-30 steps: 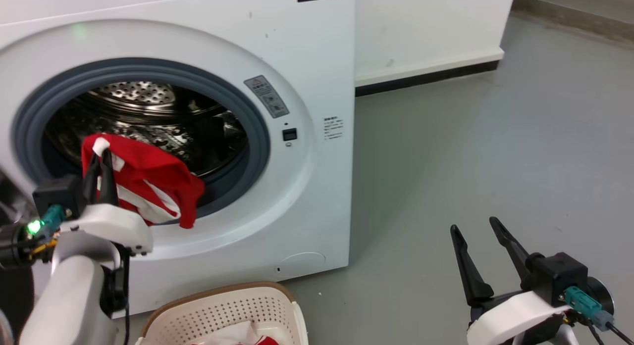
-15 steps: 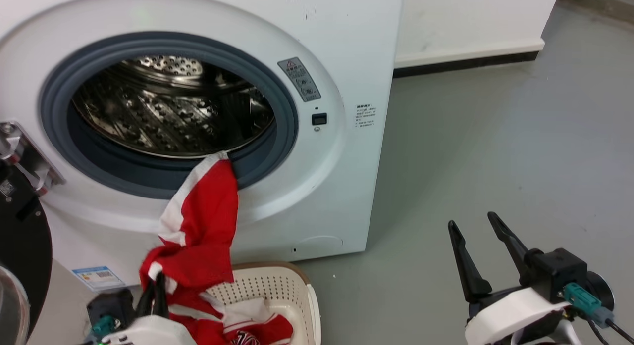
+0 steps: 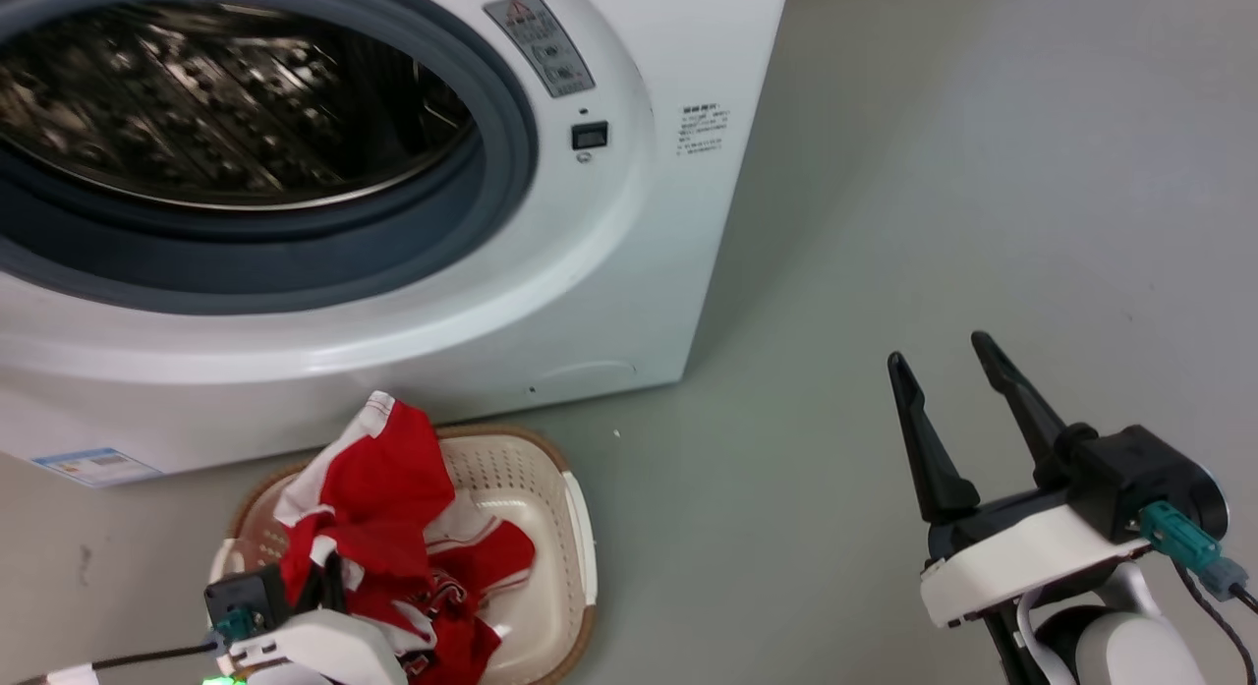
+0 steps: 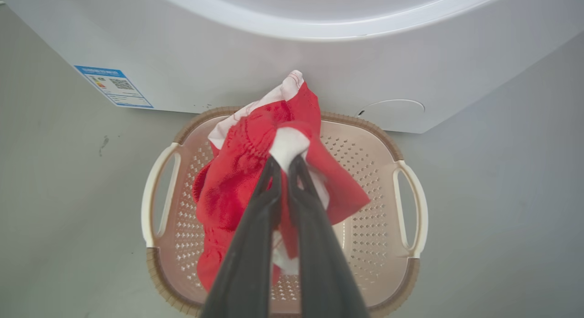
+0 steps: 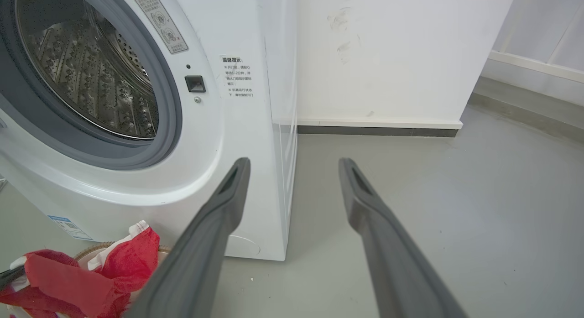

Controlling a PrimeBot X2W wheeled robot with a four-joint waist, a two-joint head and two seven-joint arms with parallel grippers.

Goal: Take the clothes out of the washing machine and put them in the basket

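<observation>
Grey floor (image 3: 934, 174) carries one white washing machine (image 3: 629, 272) and one cream basket (image 3: 578, 528) just before it. My left fingers (image 4: 255, 226) pinch white trim of the red clothes (image 3: 383, 479), bunched in the basket; how many garments, I cannot count. My right fingers (image 3: 929, 459) stand spread, gripping nothing.

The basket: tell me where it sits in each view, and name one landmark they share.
Head view: lower left, the basket on the floor before the washing machine, clothes piled in it.
Left wrist view: centre, under the clothes that the left gripper holds.
Right wrist view: lower left, a sliver of rim behind the clothes.
Shared landmark: the machine's blue label, up and left of the basket.
</observation>
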